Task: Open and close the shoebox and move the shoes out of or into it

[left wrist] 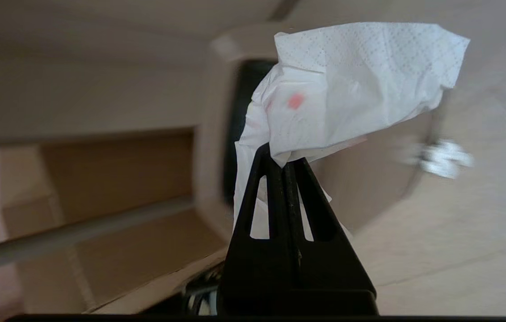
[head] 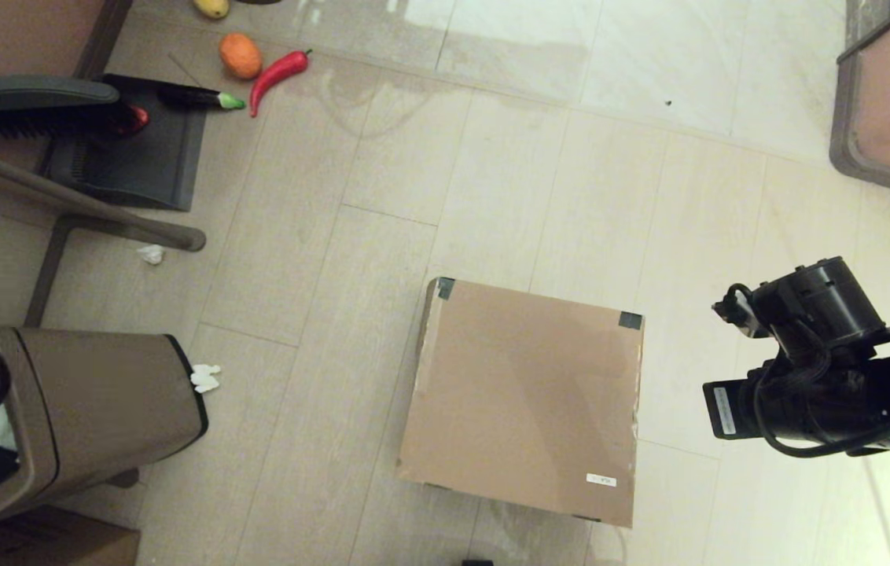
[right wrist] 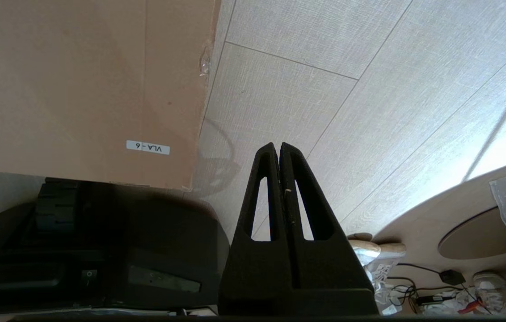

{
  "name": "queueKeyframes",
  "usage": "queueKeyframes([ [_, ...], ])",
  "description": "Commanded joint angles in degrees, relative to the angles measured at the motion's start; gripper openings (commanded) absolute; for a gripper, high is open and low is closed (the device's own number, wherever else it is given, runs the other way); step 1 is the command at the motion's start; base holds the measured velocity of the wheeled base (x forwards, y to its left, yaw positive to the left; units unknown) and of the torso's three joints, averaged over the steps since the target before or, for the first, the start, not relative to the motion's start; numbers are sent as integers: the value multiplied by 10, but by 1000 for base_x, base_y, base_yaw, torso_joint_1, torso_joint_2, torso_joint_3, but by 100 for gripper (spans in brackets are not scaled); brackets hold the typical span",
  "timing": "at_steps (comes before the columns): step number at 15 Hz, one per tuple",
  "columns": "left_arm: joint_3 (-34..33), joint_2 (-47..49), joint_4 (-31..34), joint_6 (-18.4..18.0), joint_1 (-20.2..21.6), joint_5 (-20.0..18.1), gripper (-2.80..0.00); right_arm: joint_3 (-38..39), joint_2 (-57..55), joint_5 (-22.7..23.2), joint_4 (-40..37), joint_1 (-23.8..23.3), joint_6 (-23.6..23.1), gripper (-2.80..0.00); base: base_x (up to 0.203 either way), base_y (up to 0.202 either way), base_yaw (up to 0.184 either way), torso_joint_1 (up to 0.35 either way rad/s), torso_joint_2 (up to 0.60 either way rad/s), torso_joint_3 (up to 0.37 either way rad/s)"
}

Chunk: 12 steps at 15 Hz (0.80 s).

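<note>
Well left of the shoebox, the left gripper hangs by the brown bin, fingers pinched on a white tissue, likely bound for the bin. Shoebox sits mid-floor, lid flat and closed; shoes unseen, presumably inside. Right of the shoebox, the right gripper hovers over bare floor, fingers together, empty, seemingly parked.

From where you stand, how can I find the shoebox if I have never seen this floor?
Look at the pale tiled floor straight ahead, between the brown bin on the left and the right arm. The shoebox lies there, shut: a flat, nearly square brown cardboard box. Dark tape on its two far corners and a small white sticker set it apart.
</note>
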<state>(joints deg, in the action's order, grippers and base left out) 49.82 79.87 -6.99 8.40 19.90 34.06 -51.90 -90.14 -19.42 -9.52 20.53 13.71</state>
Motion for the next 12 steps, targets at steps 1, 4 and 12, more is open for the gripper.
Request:
queueKeyframes([
  [1, -18, -6, -1, 0, 83, -44, -280, 0, -1, -1, -1, 0, 1, -280, 0, 0, 0, 0, 0, 0],
  [4, -26, 14, -1, 0, 169, -117, -280, 0, -1, -1, -1, 0, 1, -280, 0, 0, 0, 0, 0, 0],
  [12, -29, 86, -32, -1, 189, -147, -280, -3, -10, 0, 10, 1, 1, -280, 0, 0, 0, 0, 0, 0],
])
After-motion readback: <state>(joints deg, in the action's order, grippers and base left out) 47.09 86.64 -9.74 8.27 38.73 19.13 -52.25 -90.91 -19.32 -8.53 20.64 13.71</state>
